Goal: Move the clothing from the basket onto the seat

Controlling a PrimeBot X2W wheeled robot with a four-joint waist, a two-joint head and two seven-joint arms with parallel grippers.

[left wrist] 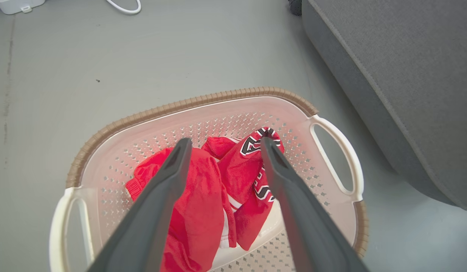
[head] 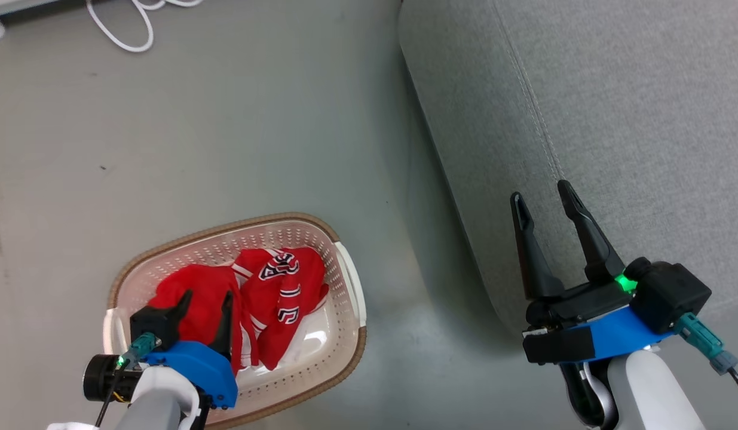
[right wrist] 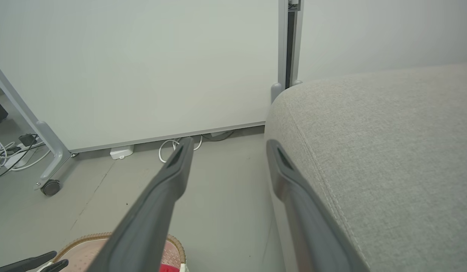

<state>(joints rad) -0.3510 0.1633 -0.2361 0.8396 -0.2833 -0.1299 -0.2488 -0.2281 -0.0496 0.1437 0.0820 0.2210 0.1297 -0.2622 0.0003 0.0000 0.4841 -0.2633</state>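
**Left gripper** (head: 207, 294), far left: one, with two dark fingers spread wide and no cloth pinched between them. The tips hang over the clothing. Whether they touch the cloth cannot be told.

**Basket** (head: 273, 215): one, standing on the grey floor (head: 225, 119). It is cream and perforated, with a brown woven-look rim and a white loop handle (left wrist: 354, 158) at each short end, two in all.

**Clothing:** two red garments, both lying wholly inside the basket's walls.
- The plain garment (head: 195, 280) is bunched toward the basket's left end, beneath the left gripper's fingers.
- The lettered garment (head: 285, 286) has black-and-white characters and white trim. It lies toward the right end and touches the plain one along the basket's middle.
- Bare basket bottom shows in the near right corner.

**Cable** (head: 123, 36): one white loop at the floor's far edge, well apart from the basket.

A strip of floor lies between the basket's right handle and the seat, so the two stand apart.

**Seat** (head: 614, 119): one, large, upholstered in grey, with a rounded left edge. One stitched seam (head: 536, 107) runs along its top, just inside that edge.

**Right gripper** (head: 541, 191), far right: one, with two dark fingers likewise spread and holding nothing. It hangs above the seat's left edge, tips beside the seam. From its own wrist, one finger lies over the floor and the other over the seat's rounded edge.
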